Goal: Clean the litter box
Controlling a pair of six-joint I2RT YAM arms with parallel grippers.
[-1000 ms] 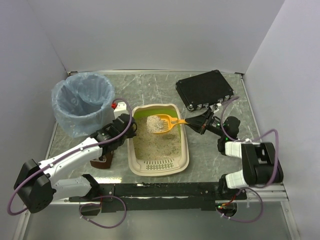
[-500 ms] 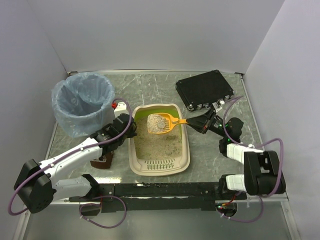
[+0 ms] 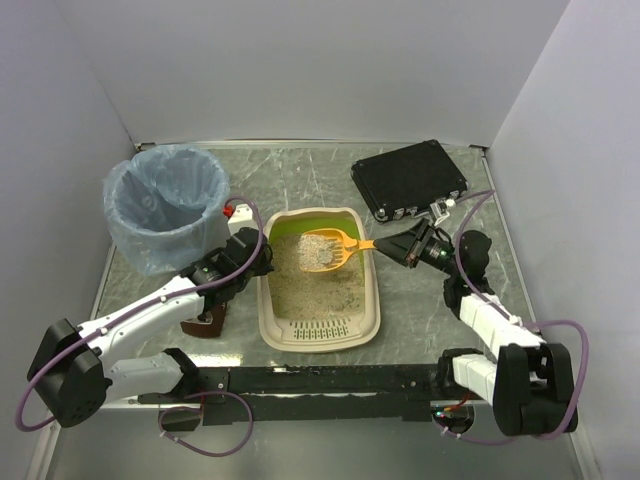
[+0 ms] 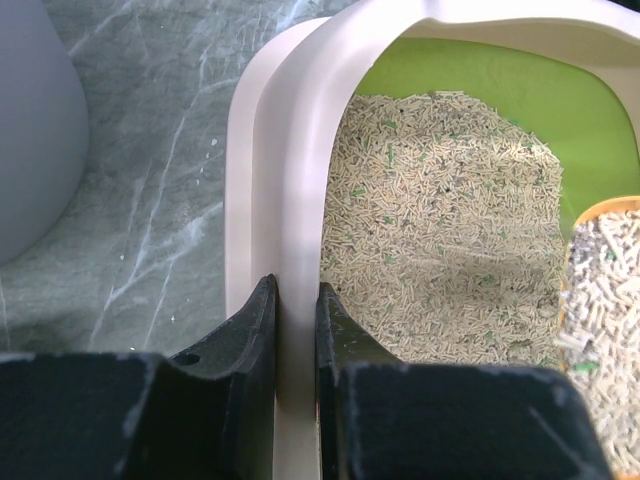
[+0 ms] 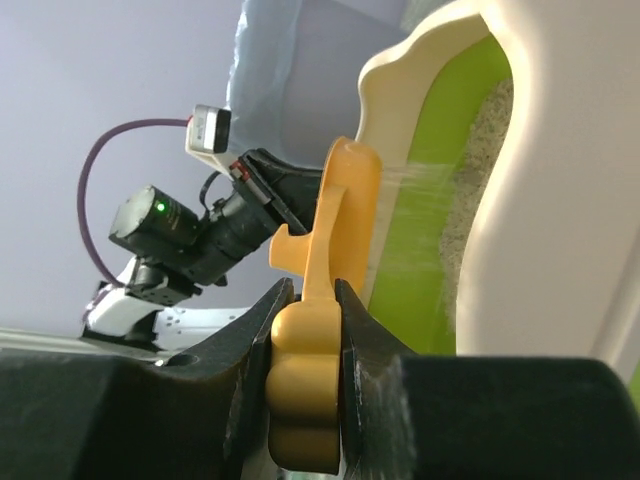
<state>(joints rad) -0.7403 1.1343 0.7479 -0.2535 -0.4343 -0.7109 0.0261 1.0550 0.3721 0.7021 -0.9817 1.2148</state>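
Our right end effector, clamped on the orange scoop, has levelled it after a tilt. Pale clumps ride above the litter box, mid-worktop. We judge sifting still under way, with more to come. Our left end effector pinches the box's left rim, between scoop and bin; a black case sits behind.

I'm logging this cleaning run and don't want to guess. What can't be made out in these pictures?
Top view: brown thing beside the litter box, half covered by the left arm; unidentifiable.
Top view: the bottom of the bin, lost in bag folds.
Right wrist view: scoop seen edge-on; its load hidden.
Left wrist view: scoop cut off by the right edge.
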